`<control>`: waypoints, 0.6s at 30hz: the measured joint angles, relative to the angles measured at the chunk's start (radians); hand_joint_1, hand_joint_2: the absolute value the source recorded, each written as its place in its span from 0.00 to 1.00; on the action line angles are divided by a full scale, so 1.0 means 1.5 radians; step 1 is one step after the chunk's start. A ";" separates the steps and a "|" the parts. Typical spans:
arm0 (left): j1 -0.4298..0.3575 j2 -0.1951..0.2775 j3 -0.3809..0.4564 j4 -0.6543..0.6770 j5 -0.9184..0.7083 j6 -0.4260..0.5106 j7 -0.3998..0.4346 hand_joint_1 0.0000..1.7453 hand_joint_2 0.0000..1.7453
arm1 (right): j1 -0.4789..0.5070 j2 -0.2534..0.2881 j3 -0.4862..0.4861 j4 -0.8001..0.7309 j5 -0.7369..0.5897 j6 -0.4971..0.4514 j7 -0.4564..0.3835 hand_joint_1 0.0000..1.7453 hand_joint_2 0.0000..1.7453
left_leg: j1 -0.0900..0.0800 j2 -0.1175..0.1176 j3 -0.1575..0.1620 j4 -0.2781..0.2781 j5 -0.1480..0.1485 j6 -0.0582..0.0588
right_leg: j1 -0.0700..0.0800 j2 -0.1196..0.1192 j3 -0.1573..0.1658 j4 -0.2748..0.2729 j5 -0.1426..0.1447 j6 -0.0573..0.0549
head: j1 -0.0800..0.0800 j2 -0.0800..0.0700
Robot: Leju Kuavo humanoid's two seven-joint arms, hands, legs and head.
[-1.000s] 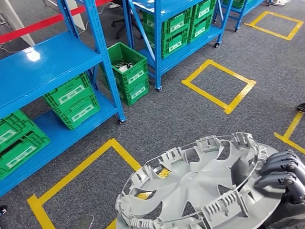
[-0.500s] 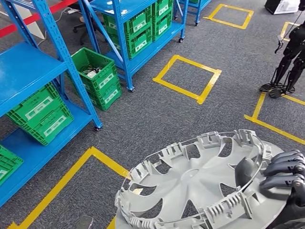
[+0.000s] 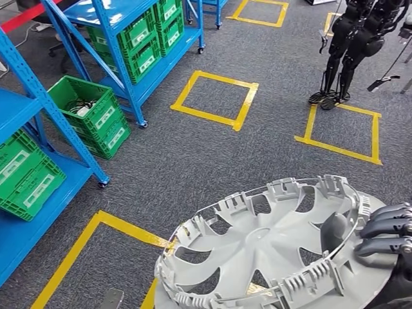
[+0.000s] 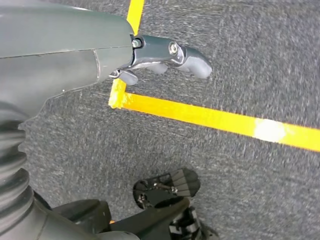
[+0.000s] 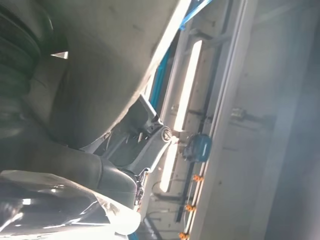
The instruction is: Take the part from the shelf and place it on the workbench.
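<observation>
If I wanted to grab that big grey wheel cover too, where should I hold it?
Probably the wheel cover's bare rim on the robot's left, near, coming from that side. It lies roughly flat with its ribbed inner face up, and the right hand grips the opposite edge, so fingers can hook over the raised rim.

place: warehouse/workshop | evidence: blue shelving [image 3: 116,48], green crates [image 3: 90,112], yellow floor tape [image 3: 216,96]

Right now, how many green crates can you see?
At least 8: at least four stacked on the far shelf, two stacked on the floor, two stacked on the near shelf's bottom level. Others may be hidden.
</observation>
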State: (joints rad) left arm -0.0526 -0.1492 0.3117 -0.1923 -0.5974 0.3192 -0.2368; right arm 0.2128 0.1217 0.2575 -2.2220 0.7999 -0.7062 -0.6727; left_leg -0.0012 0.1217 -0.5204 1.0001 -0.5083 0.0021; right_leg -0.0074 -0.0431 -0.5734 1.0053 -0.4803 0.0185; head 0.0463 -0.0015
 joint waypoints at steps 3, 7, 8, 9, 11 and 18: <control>-0.001 -0.001 0.000 0.000 -0.006 -0.001 0.003 0.00 1.00 | 0.000 0.000 0.000 -0.001 0.000 0.000 0.000 1.00 1.00 | 0.005 -0.039 -0.019 0.053 -0.041 -0.009 | -0.003 0.020 -0.001 -0.002 0.004 -0.011 | -0.003 0.000; 0.005 -0.001 0.000 0.000 -0.009 -0.001 0.006 0.00 1.00 | 0.000 0.000 0.000 -0.001 0.000 0.000 0.000 1.00 1.00 | 0.006 -0.076 -0.081 0.198 -0.098 -0.010 | -0.002 0.054 -0.003 -0.002 0.006 -0.017 | -0.005 0.000; 0.005 -0.001 0.000 0.000 -0.009 -0.001 0.006 0.00 1.00 | 0.000 0.000 0.000 -0.001 0.000 0.000 0.000 1.00 1.00 | 0.007 -0.079 -0.076 0.186 -0.082 -0.008 | -0.001 0.064 -0.003 -0.001 0.006 -0.017 | -0.005 0.000; 0.005 -0.001 0.000 0.000 -0.010 -0.001 0.007 0.00 1.00 | 0.000 0.000 0.000 -0.001 0.000 0.000 0.000 1.00 1.00 | 0.007 -0.084 -0.060 0.150 -0.057 -0.007 | -0.001 0.074 -0.002 0.000 0.007 -0.017 | -0.005 0.000; 0.005 0.000 0.001 0.000 -0.010 -0.001 0.007 0.00 1.00 | -0.001 0.000 0.000 -0.001 0.000 0.000 0.000 1.00 1.00 | 0.010 -0.118 -0.023 0.061 -0.012 -0.002 | -0.001 0.092 -0.003 0.003 0.007 -0.014 | -0.005 0.000; 0.003 0.001 0.003 0.000 -0.013 -0.002 0.007 0.00 1.00 | 0.000 0.001 0.000 -0.002 -0.001 0.000 0.000 1.00 1.00 | 0.011 -0.109 -0.004 0.001 0.004 0.016 | -0.004 0.077 -0.050 0.047 -0.010 0.010 | -0.001 0.000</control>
State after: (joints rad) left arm -0.0483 -0.1482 0.3156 -0.1923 -0.6175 0.3166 -0.2258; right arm 0.2136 0.1232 0.2574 -2.2246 0.7990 -0.7066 -0.6724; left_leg 0.0155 -0.0419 -0.5260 1.0019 -0.5029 0.0258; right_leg -0.0134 0.0725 -0.6483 1.0754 -0.4948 0.0328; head 0.0442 -0.0015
